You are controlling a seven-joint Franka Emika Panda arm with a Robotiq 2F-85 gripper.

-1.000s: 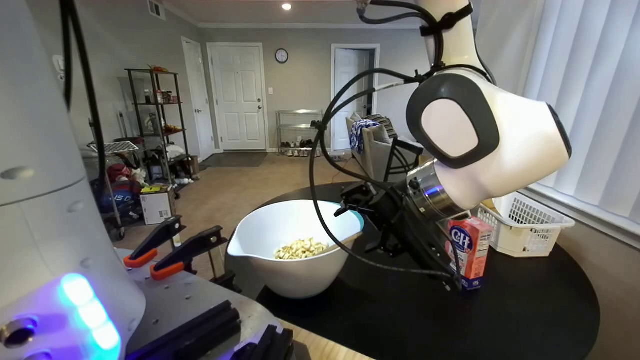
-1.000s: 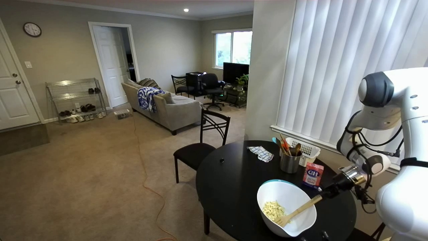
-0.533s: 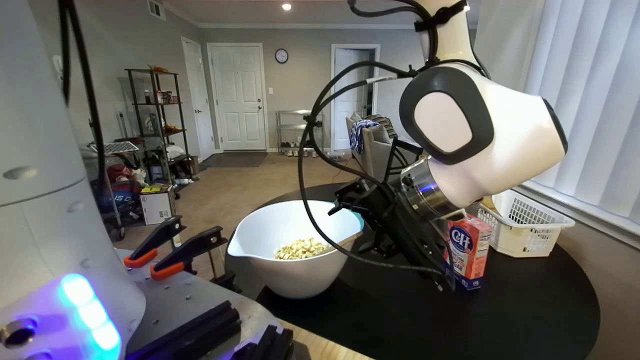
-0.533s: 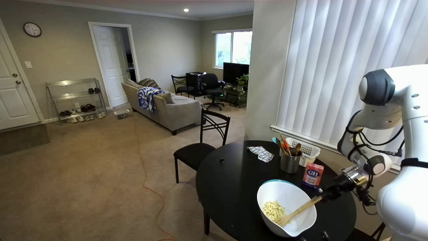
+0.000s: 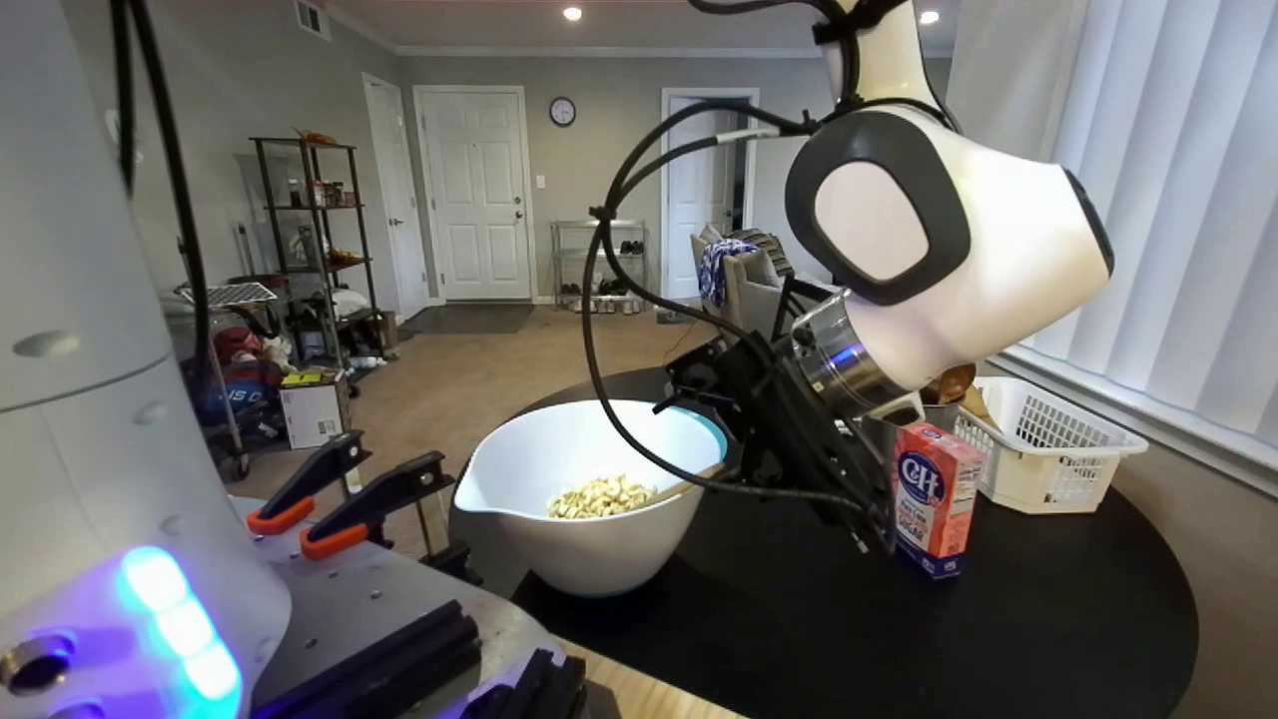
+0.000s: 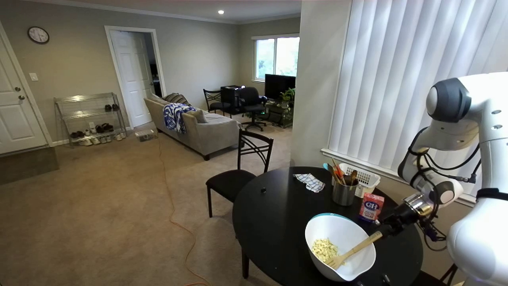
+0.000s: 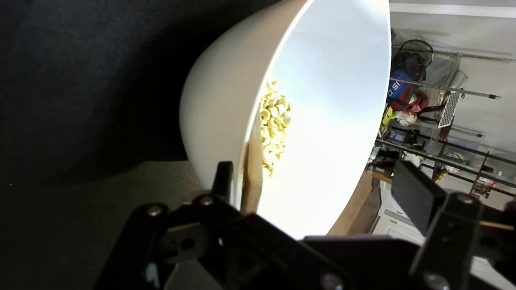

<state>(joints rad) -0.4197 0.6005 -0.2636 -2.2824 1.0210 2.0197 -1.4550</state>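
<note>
My gripper (image 7: 318, 187) is open, its fingers wide apart with nothing held. It is at the rim of a white mixing bowl (image 5: 589, 549), also seen in an exterior view (image 6: 345, 230). A wooden fork (image 6: 355, 250) leans in the bowl, its handle over the rim toward my gripper (image 6: 383, 227). In the wrist view the handle (image 7: 253, 173) lies between the fingers, close to the left one; its end is hidden behind that finger's linkage. I cannot tell whether they touch. Pale ring-shaped pasta (image 7: 275, 125) lies in the bowl, with the fork's tines in it.
A pink sugar box (image 5: 934, 499) stands beside the arm. Behind it are a white basket (image 5: 1048, 464) and a metal holder with utensils (image 6: 343, 194). A checked cloth (image 6: 309, 182) lies on the round black table (image 6: 274, 222). A black chair (image 6: 230, 182) stands at the table.
The arm has moved slightly up and toward the bowl, bringing the open fingers nearer the fork handle. More of the sugar box shows. The bowl and fork have not moved.
</note>
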